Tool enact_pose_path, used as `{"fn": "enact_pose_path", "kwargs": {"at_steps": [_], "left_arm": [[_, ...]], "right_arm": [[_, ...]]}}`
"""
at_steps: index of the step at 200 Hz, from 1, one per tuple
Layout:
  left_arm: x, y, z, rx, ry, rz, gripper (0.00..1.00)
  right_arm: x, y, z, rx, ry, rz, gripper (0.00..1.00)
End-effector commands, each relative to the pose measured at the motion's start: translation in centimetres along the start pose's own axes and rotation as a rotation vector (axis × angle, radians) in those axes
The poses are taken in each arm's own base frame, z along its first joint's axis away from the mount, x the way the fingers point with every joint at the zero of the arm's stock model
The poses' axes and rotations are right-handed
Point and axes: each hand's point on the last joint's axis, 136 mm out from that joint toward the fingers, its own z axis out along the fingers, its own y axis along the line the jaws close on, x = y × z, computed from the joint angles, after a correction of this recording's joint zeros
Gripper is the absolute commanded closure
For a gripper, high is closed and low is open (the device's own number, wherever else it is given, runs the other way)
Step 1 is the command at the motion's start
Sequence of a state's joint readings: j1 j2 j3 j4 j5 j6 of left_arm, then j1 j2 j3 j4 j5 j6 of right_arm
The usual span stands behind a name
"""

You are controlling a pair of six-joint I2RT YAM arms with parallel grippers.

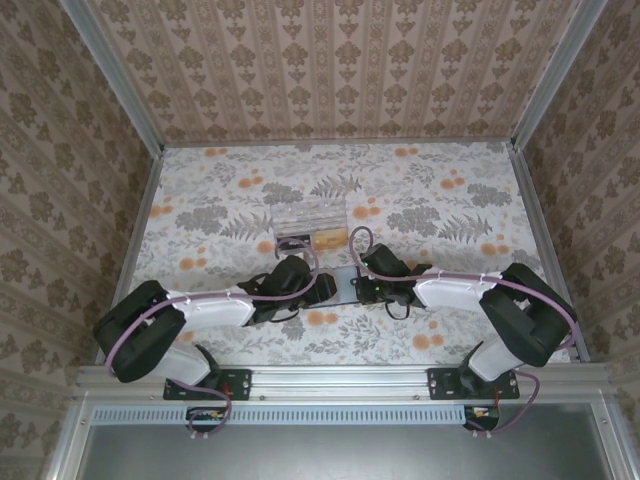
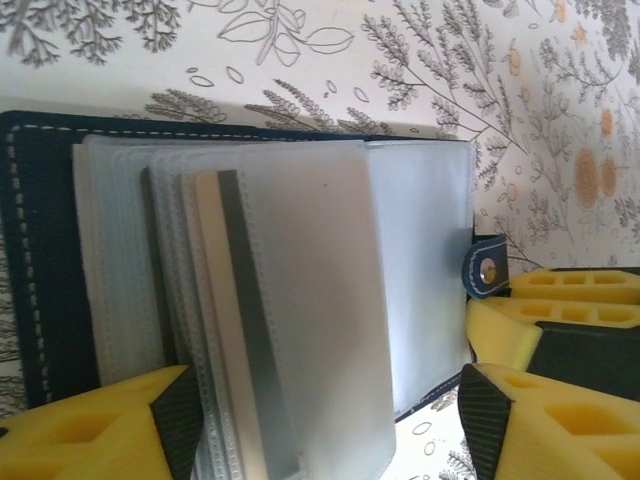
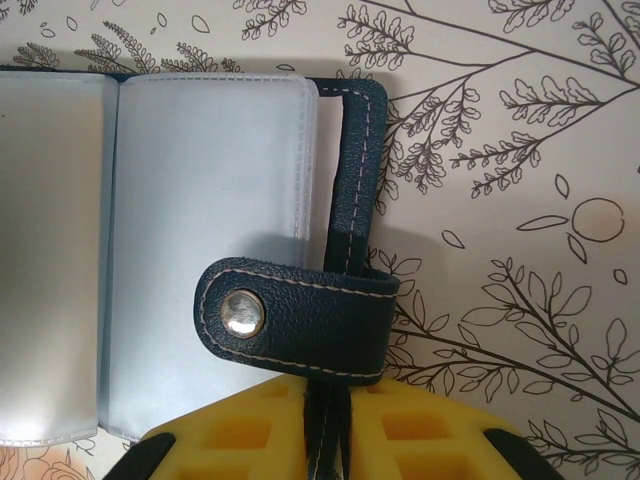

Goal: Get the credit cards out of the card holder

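Observation:
The card holder lies open on the floral table, its navy cover underneath and clear plastic sleeves fanned up. In one sleeve sits a pale credit card with a grey stripe. My left gripper is open, with its yellow fingers on either side of the sleeve stack's near end. My right gripper is shut on the holder's navy cover edge, just below the snap tab. From above, the holder lies between the left gripper and the right gripper.
A clear plastic box stands just behind the grippers with something orange-tan at its front. Patterned walls and metal rails enclose the table on three sides. Open tabletop stretches to the back and sides.

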State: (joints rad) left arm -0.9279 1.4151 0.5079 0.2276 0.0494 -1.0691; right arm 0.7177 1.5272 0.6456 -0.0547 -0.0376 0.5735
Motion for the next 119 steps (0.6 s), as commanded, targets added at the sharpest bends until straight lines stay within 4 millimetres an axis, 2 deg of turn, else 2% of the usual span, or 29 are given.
{"fn": "enact_pose_path", "kwargs": {"at_steps": [1,10,68,119], "left_arm": [[0.1,-2.2,0.3,0.068,0.020,0.024,0.20],[0.1,-2.2,0.4,0.075,0.020,0.023,0.17],[0.4,-3.2,0.8,0.131,0.033,0.022,0.18],[0.4,-3.0,0.8,0.125,0.033,0.016,0.18]], "right_arm": [[2.5,-0.6,0.9,0.005,0.087,0.011,0.82],[2.6,-0.7,0.9,0.004,0.088,0.011,0.82],[2.7,-0.7,1.0,0.006,0.090,0.013,0.82],[2.7,-0.8,0.9,0.008,0.090,0.012,0.82]]}}
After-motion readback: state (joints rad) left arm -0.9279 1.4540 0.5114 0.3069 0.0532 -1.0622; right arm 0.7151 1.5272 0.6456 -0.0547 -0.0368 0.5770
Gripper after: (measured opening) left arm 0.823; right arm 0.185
